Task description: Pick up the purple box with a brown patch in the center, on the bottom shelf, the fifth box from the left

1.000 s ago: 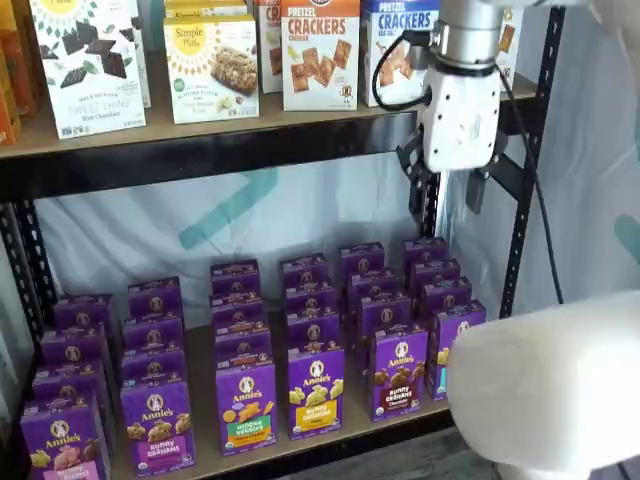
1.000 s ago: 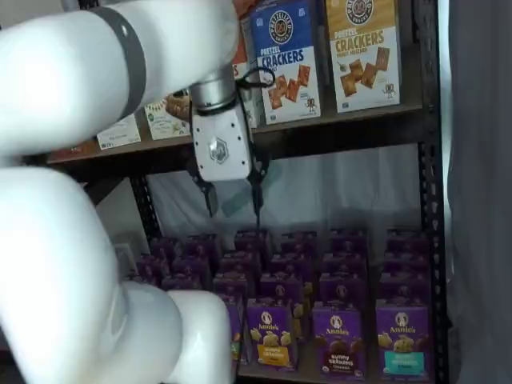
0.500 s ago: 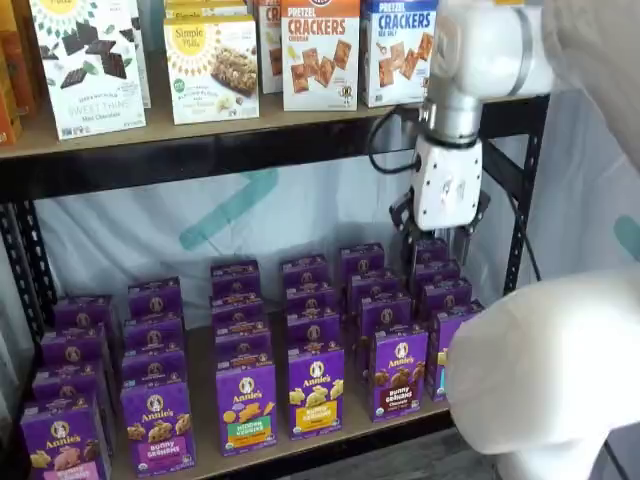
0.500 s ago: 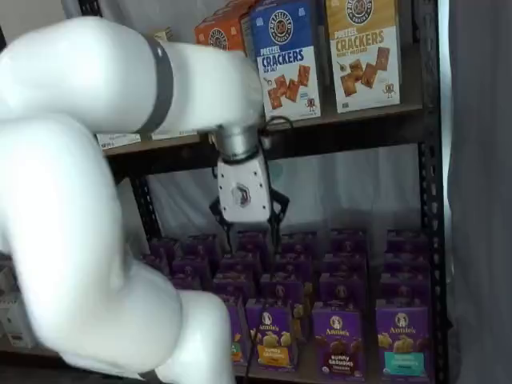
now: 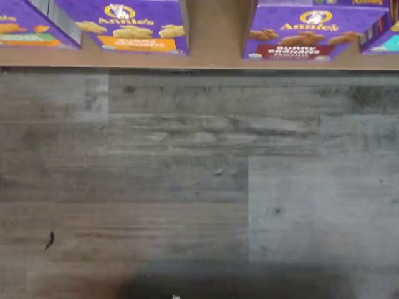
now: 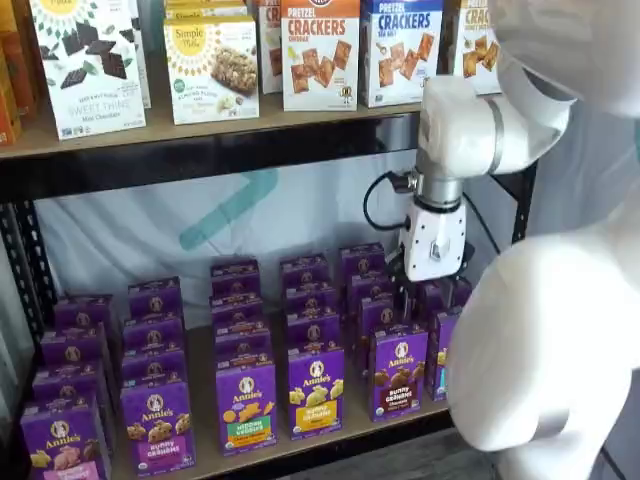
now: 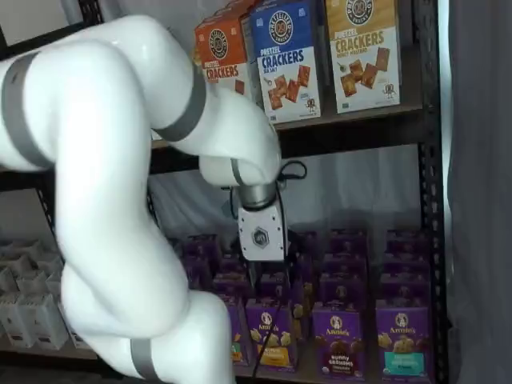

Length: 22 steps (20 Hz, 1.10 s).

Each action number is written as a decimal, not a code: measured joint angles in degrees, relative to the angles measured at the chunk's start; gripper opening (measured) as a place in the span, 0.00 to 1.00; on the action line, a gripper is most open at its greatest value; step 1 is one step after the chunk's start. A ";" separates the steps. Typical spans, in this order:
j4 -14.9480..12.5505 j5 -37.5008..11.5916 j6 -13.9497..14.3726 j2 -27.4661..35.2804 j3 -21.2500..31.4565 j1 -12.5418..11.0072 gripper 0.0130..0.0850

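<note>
1. Wrist view: the small upright purple box (image 5: 303, 34) with brown bunny crackers and a brown centre band stands at the front edge of the tan wooden bottom shelf (image 5: 215, 37); a purple carton with a yellow band (image 5: 134, 28) stands beside it, a gap between them. Grey plank floor (image 5: 199, 187) lies below.
2. Shelf views: the purple box (image 6: 398, 372) heads its row, untouched. The white-bodied pincer (image 6: 418, 296) hangs above the rows behind it, also seen in a shelf view (image 7: 264, 276); its fingers are barely visible there, but they are spread wide and hold nothing.
</note>
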 joint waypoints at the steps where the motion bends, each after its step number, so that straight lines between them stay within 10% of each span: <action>1: -0.07 -2.02 -0.06 1.80 0.09 -0.08 1.00; 9: -0.32 -20.50 -0.65 19.81 -1.17 -0.49 1.00; 17: 8.31 -29.36 -6.79 34.17 -7.08 1.90 1.00; 22: 4.32 -32.71 -3.00 42.11 -12.52 1.96 1.00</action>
